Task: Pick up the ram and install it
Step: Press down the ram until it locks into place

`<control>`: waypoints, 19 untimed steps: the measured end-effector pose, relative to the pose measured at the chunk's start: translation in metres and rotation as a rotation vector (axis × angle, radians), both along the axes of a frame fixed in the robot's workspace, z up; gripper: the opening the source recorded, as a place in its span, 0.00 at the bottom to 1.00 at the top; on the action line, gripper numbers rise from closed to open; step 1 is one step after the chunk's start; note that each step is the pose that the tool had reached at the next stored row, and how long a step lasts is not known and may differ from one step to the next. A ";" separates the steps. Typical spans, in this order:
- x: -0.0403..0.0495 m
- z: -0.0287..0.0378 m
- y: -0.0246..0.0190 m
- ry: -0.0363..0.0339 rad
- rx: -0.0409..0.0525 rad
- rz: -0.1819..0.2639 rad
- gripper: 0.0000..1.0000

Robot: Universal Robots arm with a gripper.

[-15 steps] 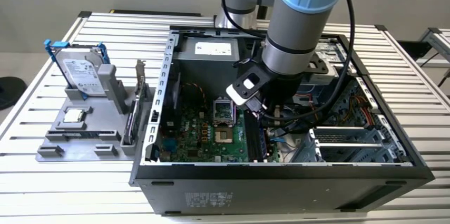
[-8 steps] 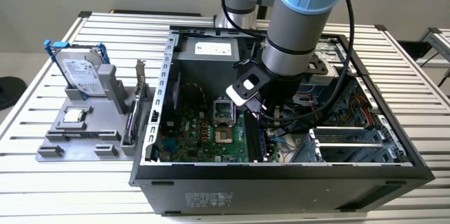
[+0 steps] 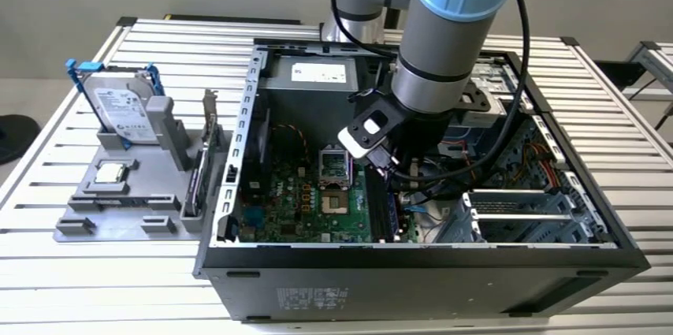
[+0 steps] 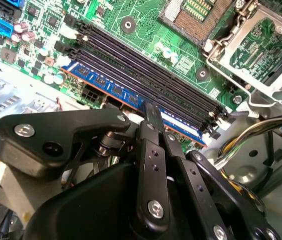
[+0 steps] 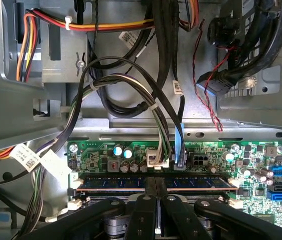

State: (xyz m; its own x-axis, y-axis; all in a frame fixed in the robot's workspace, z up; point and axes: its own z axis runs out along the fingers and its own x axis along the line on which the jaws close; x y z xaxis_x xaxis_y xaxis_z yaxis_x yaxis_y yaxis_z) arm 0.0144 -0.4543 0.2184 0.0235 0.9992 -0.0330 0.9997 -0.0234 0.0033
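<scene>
The ram [image 4: 131, 97] is a blue stick standing on edge in the outermost of the black memory slots [image 4: 145, 70] on the green motherboard [image 4: 145, 20], inside the open computer case [image 3: 421, 264]. Your gripper [image 4: 152, 111] sits directly over its middle, fingers [image 4: 153, 117] drawn together on the ram's top edge; whether they pinch it or only press, you cannot tell. In the first wrist view, the white end latches [image 5: 74, 184] look tilted outward, so the stick is probably not fully seated. Off-centre pressure could jam one end high. Loose cables [image 5: 160, 135] lie just beside the slot and could snag.
</scene>
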 end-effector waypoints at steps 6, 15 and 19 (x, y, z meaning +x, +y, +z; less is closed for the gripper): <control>0.0000 -0.0002 0.0000 0.0000 0.0000 0.000 0.00; 0.0000 -0.0003 0.0000 0.0000 -0.0001 0.000 0.00; 0.0000 0.0000 0.0001 -0.0001 0.0003 0.000 0.00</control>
